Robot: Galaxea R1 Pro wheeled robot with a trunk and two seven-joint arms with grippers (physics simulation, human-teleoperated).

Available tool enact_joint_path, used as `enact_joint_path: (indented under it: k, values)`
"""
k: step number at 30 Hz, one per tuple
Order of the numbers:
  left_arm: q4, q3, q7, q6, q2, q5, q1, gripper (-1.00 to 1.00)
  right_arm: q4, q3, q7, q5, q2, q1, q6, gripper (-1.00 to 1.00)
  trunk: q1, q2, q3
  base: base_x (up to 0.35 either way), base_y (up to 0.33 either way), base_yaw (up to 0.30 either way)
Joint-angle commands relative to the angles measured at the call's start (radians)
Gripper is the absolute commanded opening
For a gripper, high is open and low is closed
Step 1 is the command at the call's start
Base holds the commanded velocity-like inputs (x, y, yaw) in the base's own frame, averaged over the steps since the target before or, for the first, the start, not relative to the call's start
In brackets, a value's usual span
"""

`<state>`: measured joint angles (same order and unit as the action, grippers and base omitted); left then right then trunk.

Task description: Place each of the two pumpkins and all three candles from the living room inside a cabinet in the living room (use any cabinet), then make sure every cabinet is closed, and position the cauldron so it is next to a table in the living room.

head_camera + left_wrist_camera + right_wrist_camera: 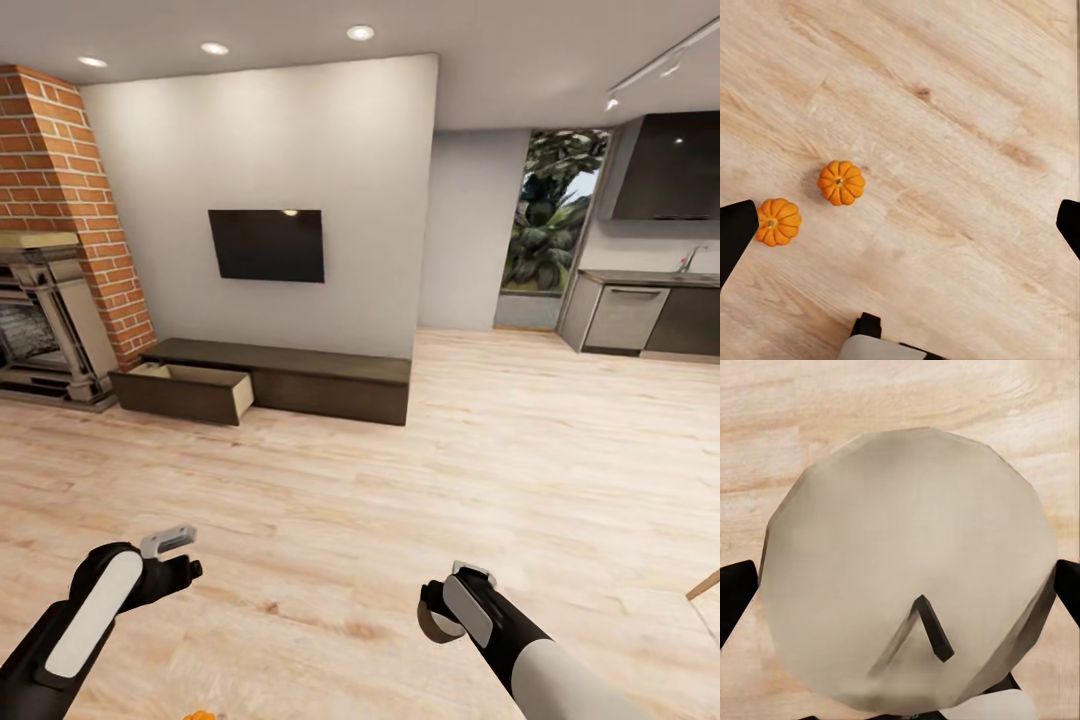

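Observation:
Two small orange pumpkins [841, 182] [778, 221] lie side by side on the wood floor in the left wrist view, below my left gripper [172, 556], which is open and empty. A sliver of orange [200, 715] shows at the head view's bottom edge. My right gripper [447, 607] is shut on a fat beige candle [907, 562]; its dark wick faces the right wrist camera. The candle [436, 621] hangs low over the floor. Under the TV, the long dark-brown cabinet [330, 380] stands against the far wall, with its left drawer [190, 392] pulled out.
A brick fireplace [50, 300] stands left of the cabinet. A black TV [266, 245] hangs on the white wall. Kitchen counters [640, 315] and a window are at the far right. A wooden corner [705, 583] juts in at the right edge. Open wood floor lies between me and the cabinet.

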<state>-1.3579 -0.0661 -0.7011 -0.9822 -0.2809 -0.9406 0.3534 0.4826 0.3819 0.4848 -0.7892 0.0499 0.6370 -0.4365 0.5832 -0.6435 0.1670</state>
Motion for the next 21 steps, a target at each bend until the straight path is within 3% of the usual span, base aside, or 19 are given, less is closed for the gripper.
enact_joint_path:
  k: [1, 21]
  values:
    - [-0.001, -0.006, -0.011, -0.001, -0.001, -0.009, 0.001, 1.0, 0.001, 0.007, 0.008, -0.007, -0.001, 0.001, -0.002, -1.0, 0.001, -0.001, 0.002, 0.324, -0.074, 0.0]
    - [0.003, -0.015, -0.011, -0.001, 0.0, -0.009, 0.001, 1.0, 0.002, 0.006, 0.009, -0.007, 0.0, 0.001, -0.005, -1.0, 0.001, -0.001, 0.002, 0.323, -0.115, 0.0]
